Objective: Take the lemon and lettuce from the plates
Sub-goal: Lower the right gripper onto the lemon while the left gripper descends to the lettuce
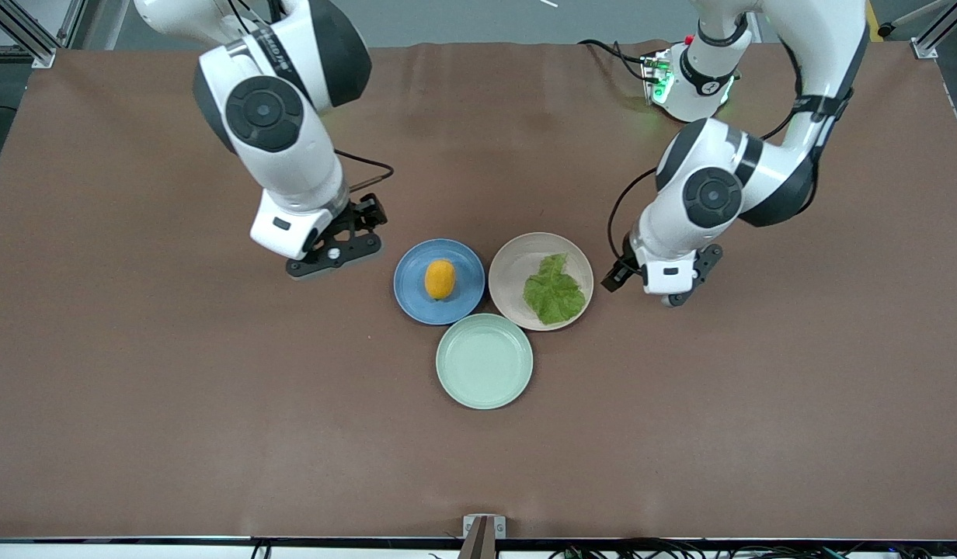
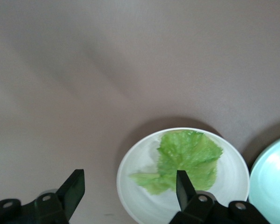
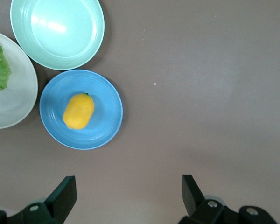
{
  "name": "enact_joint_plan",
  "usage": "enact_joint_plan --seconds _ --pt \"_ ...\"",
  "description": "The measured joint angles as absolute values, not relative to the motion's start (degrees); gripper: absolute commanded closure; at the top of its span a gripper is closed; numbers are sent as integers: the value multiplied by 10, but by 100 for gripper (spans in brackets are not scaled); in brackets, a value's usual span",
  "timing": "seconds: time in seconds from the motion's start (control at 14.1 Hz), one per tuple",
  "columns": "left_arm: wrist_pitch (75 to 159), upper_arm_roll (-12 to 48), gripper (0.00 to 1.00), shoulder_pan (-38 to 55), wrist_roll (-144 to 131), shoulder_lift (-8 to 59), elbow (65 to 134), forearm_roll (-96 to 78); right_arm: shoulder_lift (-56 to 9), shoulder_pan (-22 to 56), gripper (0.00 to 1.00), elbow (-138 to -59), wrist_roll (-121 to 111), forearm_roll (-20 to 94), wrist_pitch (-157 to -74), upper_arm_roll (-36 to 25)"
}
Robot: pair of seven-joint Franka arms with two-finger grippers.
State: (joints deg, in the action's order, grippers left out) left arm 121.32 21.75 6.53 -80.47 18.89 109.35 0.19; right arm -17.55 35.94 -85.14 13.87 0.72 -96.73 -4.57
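Note:
The lemon [image 1: 440,279] lies on the blue plate [image 1: 413,284]. The lettuce [image 1: 555,292] lies on the beige plate [image 1: 513,270] beside it, toward the left arm's end. My right gripper [image 1: 335,247] hangs open and empty over bare table beside the blue plate, toward the right arm's end. Its wrist view shows its open gripper [image 3: 128,179], the lemon [image 3: 78,111] and the blue plate [image 3: 107,116]. My left gripper [image 1: 665,281] hangs open and empty beside the beige plate. In its wrist view the open gripper [image 2: 128,176] spans the beige plate's rim [image 2: 126,172], one finger in front of the lettuce [image 2: 189,154].
A mint green plate [image 1: 485,361] with nothing on it sits nearer the front camera, touching both other plates. It also shows in the right wrist view [image 3: 57,30] and the left wrist view [image 2: 275,182]. Brown table [image 1: 214,388] surrounds the plates.

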Motion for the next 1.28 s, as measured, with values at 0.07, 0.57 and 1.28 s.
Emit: enact_joint_plan --seconds 0.07,0.57,1.28 --pt "1234 217 36 74 -844 204 1094 2 -180 367 0 -852 169 25 -971 -46" --pt "1328 217 38 116 -1033 294 1094 23 -215 442 0 -939 333 82 -1135 -45" --pt "1375 216 100 125 -1086 348 1085 82 -258 478 0 -1026 351 129 -1279 -47"
